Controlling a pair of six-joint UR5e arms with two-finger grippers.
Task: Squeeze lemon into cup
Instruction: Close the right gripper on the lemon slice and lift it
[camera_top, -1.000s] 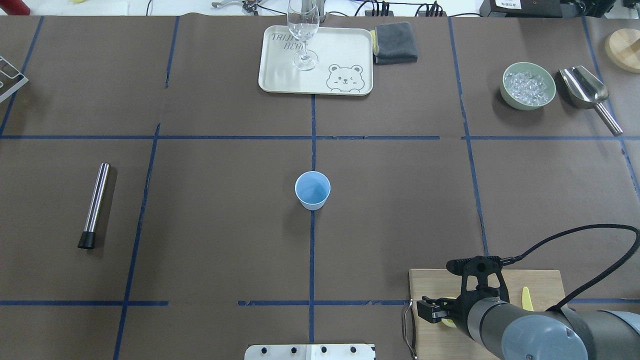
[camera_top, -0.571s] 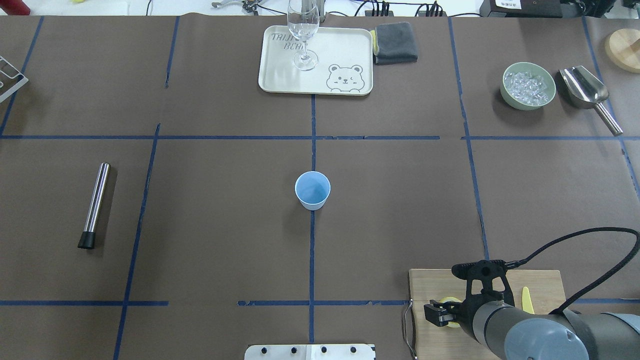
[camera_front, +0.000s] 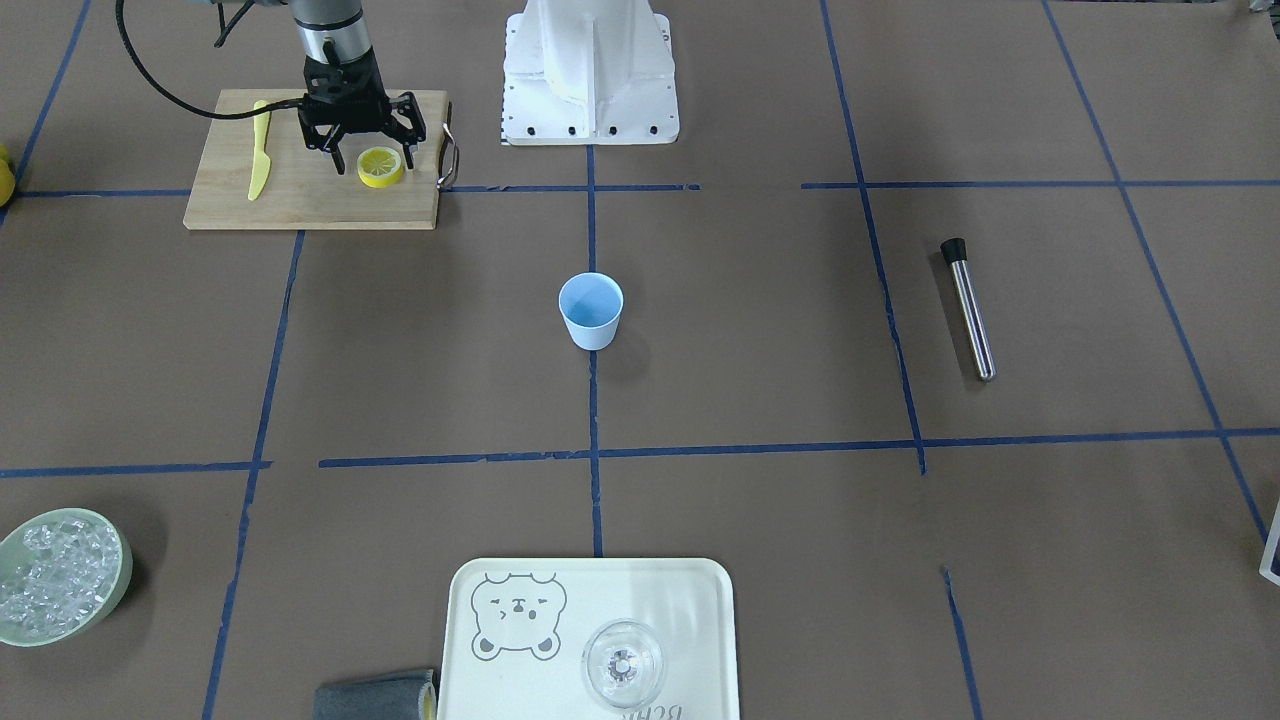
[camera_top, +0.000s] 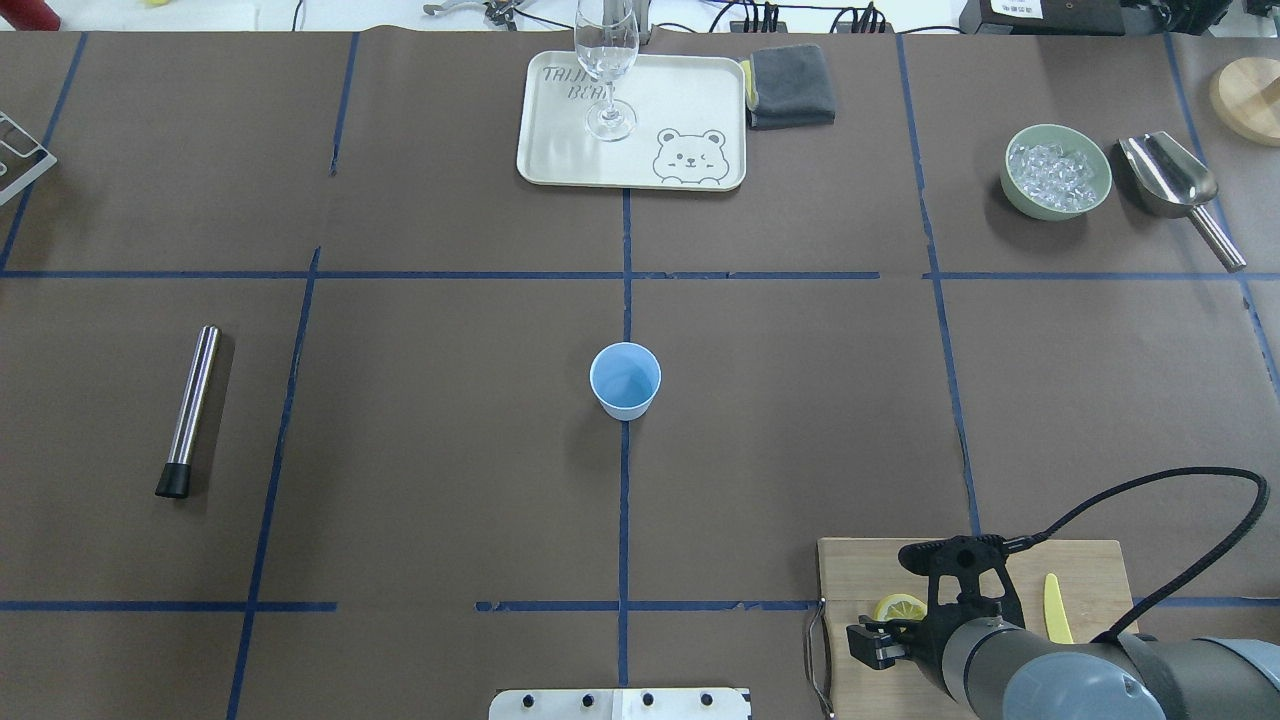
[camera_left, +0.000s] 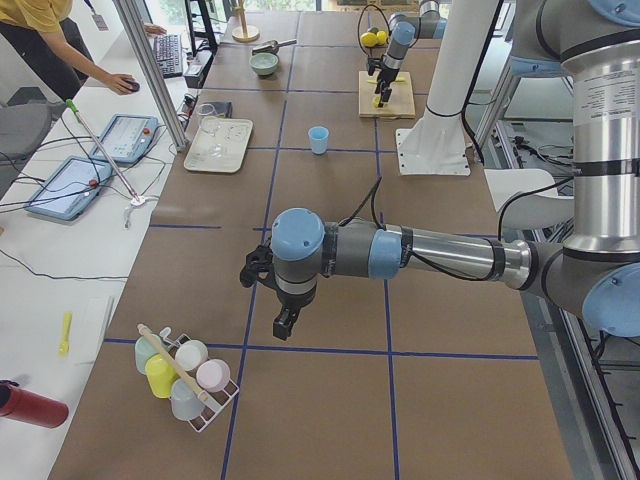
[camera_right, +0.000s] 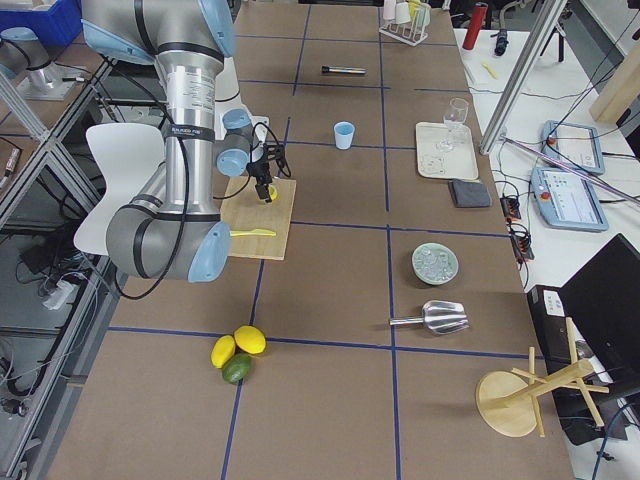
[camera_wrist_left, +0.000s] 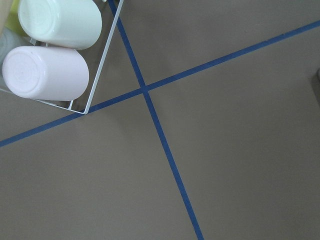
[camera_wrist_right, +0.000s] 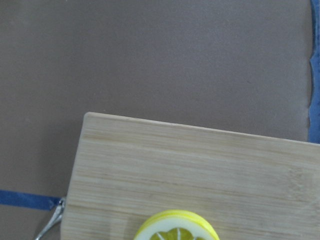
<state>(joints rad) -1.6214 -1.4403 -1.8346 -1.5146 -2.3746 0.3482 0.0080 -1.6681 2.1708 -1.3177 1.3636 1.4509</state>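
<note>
Now the right claw (camera_front: 372, 150) hangs spread open over the wooden cutting board (camera_front: 300, 205). The thin round yellow lemon slice (camera_front: 381, 167) lies just past its tips, away from the robot.

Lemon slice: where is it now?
In the front-facing view the lemon slice sits on the cutting board, upper left, between the yellow knife and the board's metal handle.
</note>
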